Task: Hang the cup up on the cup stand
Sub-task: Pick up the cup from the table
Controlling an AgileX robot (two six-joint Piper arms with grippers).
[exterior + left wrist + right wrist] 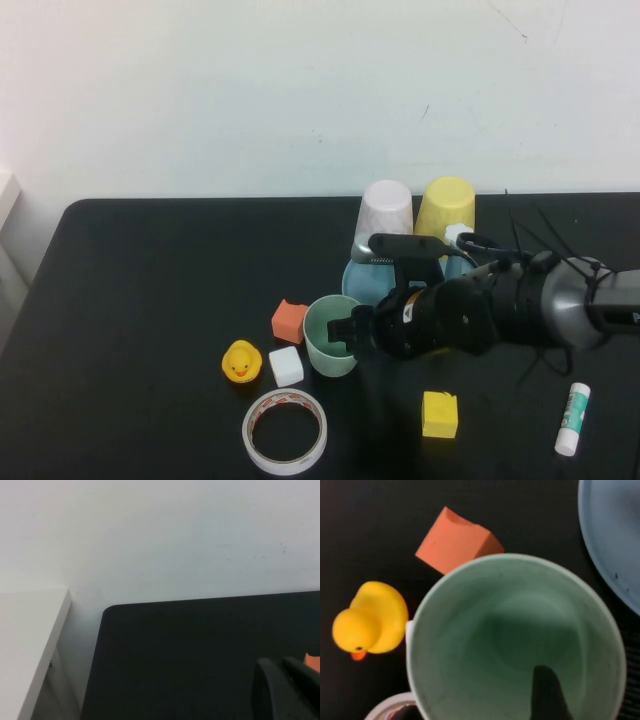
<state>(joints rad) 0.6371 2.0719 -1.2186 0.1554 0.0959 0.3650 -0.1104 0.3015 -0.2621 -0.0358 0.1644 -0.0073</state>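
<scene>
The cup point(331, 335) was taken as the landmark: it stood upright and mouth-up on the black table point(140, 300), with the cup stand point(365, 280) just behind it and to its right. The stand's light-blue dish was largely hidden by the right arm; a pinkish-white cup point(386, 210) and a yellow cup point(445, 210) were seen inverted on it.

The right gripper point(352, 335) was held at the cup's right rim with its jaws part open. One dark finger point(547, 695) was seen inside the cup in the right wrist view — the rim was apparently straddled, and nothing was yet clamped. The left gripper point(282, 690) was seen only in its own wrist view, far to the cup's left, shut and empty.

Risks were judged as follows. A one-sided closure on the thin, tapered wall could tip or slide the cup. An orange block point(289, 320) behind-left, a white block point(286, 366) and a yellow duck point(241, 361) to the left, and a tape roll point(285, 431) in front could be knocked by a shoved cup. A lifted cup could be struck against the two cups already hung.

Contents — the cup was empty inside, only the finger being present; the dish's contents could not be told.
</scene>
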